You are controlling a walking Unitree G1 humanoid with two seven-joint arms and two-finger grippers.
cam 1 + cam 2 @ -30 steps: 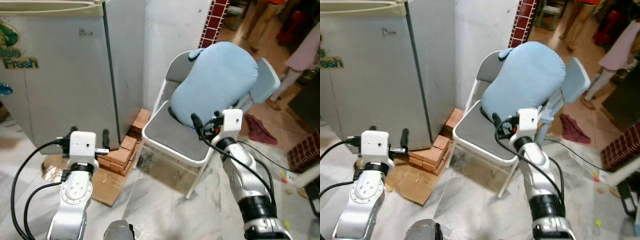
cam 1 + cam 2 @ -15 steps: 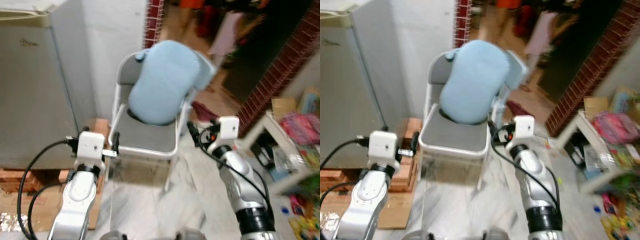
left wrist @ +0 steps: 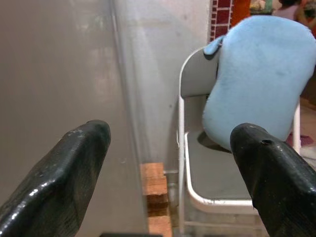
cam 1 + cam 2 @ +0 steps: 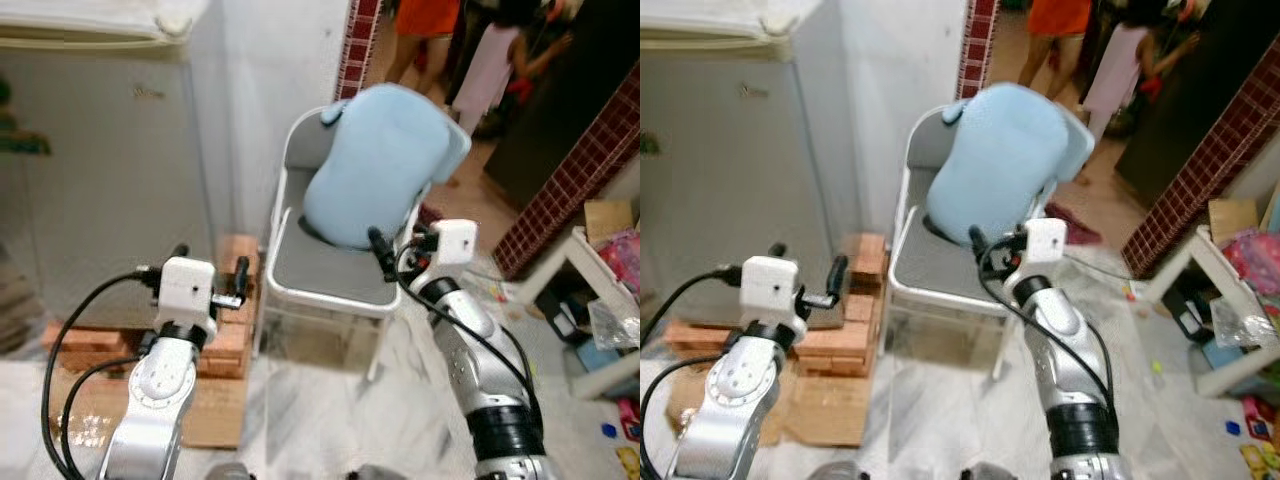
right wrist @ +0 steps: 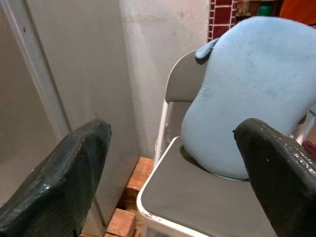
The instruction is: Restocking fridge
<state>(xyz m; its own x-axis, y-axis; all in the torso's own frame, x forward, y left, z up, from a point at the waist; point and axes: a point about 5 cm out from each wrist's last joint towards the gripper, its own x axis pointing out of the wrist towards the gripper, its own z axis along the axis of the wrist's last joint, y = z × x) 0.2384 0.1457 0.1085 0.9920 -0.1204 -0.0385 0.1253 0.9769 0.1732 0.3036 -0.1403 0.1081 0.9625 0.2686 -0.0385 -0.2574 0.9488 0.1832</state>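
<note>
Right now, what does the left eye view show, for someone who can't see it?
A white chair holding a blue cushion stands beside a grey fridge propped on bricks. Both robot arms reach forward, left gripper and right gripper empty.

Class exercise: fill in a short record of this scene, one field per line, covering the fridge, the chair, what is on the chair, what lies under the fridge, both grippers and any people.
fridge: grey fridge, door shut, at the robot's left
chair: white folding chair beside the fridge, against the white wall
on chair: pale blue cushion leaning on the backrest
under fridge: bricks on cardboard
left gripper: open, empty, raised before the fridge
right gripper: open, empty, raised before the chair seat
people: two people standing in the doorway behind
</note>
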